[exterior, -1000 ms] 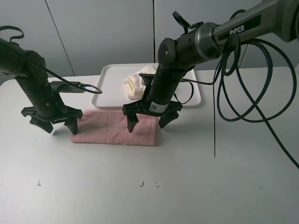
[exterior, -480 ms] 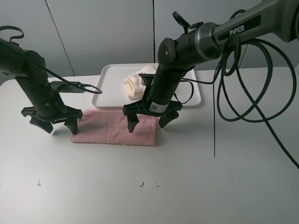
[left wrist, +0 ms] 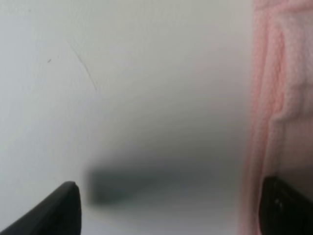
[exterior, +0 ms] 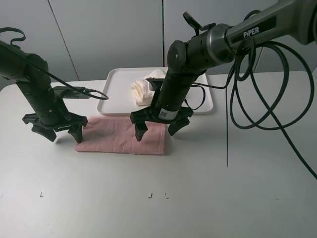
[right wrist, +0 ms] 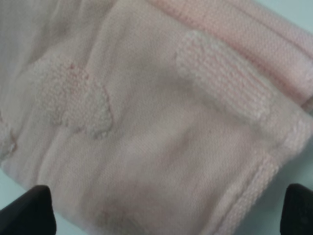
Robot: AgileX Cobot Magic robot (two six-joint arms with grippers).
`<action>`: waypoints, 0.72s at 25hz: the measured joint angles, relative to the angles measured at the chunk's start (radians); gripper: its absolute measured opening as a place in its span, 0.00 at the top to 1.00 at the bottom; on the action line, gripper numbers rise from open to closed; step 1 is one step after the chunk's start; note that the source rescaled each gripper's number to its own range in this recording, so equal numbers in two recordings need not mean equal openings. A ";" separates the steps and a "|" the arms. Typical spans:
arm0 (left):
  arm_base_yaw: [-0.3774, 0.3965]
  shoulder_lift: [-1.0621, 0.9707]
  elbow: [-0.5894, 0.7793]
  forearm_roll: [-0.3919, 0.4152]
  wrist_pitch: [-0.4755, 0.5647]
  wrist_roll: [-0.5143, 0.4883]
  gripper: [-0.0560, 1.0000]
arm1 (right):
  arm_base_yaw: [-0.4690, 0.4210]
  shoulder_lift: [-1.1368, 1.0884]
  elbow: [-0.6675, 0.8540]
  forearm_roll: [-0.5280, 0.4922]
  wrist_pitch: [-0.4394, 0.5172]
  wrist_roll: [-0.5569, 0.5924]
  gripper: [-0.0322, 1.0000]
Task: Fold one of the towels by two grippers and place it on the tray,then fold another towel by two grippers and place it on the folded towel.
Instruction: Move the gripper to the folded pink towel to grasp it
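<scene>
The left gripper (exterior: 58,133) hangs with its fingers (left wrist: 61,210) spread wide and nothing caught between them. One finger stands right at the short end of the pink towel (exterior: 116,136), while the other is out over the bare table (exterior: 198,188) beyond that end. Most of the gap between them shows only tabletop and a soft shadow. Whether the towel-side finger touches the cloth cannot be told.

The right gripper (exterior: 156,132) is also spread and grasps nothing. Pink cloth fills nearly the whole gap between its fingers. One finger is over the towel, and the other is at the towel's far short end, where a corner and a stitched hem show beside it. Whether the tips rest on the cloth or sit just above it is unclear.

The pink towel lies flat on the table as a long folded strip, reaching from one gripper's fingers to the other's. Just beyond it, behind the right gripper's fingers, is the white tray (exterior: 116,94). The cream towel (exterior: 143,89) sits on the tray in a loose bundle, well apart from the left gripper's fingers and partly hidden by the right arm.
</scene>
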 joint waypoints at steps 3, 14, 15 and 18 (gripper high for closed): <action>0.000 0.000 0.000 0.000 0.002 0.000 0.05 | 0.000 0.009 0.000 0.000 0.004 -0.007 0.04; -0.001 0.001 0.000 0.000 0.004 0.000 0.05 | 0.000 0.023 0.000 0.004 0.004 -0.014 0.09; -0.001 0.001 0.000 0.000 0.006 0.000 0.05 | 0.000 0.025 -0.002 0.006 0.004 -0.014 0.11; -0.001 0.001 0.000 0.000 0.006 0.000 0.05 | -0.001 0.029 -0.002 0.007 0.002 -0.016 0.21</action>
